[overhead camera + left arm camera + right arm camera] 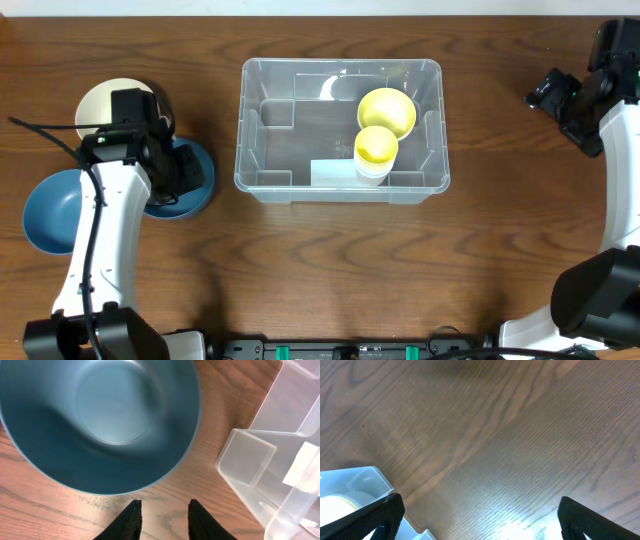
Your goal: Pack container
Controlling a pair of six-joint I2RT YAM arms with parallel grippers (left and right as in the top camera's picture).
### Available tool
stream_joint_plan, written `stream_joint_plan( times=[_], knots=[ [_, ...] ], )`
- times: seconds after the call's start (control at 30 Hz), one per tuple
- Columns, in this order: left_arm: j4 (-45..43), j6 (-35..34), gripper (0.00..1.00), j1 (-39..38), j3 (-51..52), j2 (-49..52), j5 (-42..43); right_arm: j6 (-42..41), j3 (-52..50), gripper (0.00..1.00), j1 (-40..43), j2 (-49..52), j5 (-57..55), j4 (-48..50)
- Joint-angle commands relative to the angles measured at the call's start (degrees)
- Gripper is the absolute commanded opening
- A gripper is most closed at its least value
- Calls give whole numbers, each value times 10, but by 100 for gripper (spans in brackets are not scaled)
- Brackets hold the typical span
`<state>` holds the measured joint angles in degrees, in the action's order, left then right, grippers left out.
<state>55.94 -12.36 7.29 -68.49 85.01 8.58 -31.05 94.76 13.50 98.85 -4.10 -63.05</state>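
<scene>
- The container point(243, 130) stands open in the middle of the worktop point(330, 260), its long sides running left to right.
- In its right half lies a yellow bowl point(387, 110) toward the far wall. A yellow cup point(376, 148) is just in front, and their rims overlap from above.
- A pale label point(333, 172) shows at the near side.
- Left of the container is a blue bowl point(195, 180), partly under the left arm. A second blue bowl point(50, 210) lies farther left, and a cream bowl point(100, 100) sits beyond them.
- The left fingers point(131, 521) are narrowly apart and hold nothing. They are over bare wood, just short of the near blue bowl's rim, with a container corner to one side in the wrist view.
- The right fingers point(382, 517) are spread wide and hold nothing. They are above bare wood off the container's right end, and one container corner shows at the edge of that wrist view.
</scene>
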Motion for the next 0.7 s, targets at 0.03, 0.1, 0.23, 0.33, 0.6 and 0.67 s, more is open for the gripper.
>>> stream_joint_plan(
  times=[0.03, 0.1, 0.23, 0.33, 0.6, 0.67],
  knots=[
    [-1, 15, 42, -1, 7, 14, -7, -9, 0, 99, 2, 3, -4, 0],
    [-4, 31, 53, -2, 8, 17, -7, -9, 0, 99, 2, 3, -4, 0],
    [-15, 58, 59, -2, 8, 29, -7, -9, 0, 99, 2, 3, -4, 0],
    [-23, 96, 59, -2, 8, 45, -8, -9, 0, 99, 2, 3, -4, 0],
    [-27, 170, 59, -2, 8, 96, -7, -9, 0, 99, 2, 3, -4, 0],
    [-27, 180, 59, -2, 8, 110, -7, -9, 0, 99, 2, 3, -4, 0]
  ],
)
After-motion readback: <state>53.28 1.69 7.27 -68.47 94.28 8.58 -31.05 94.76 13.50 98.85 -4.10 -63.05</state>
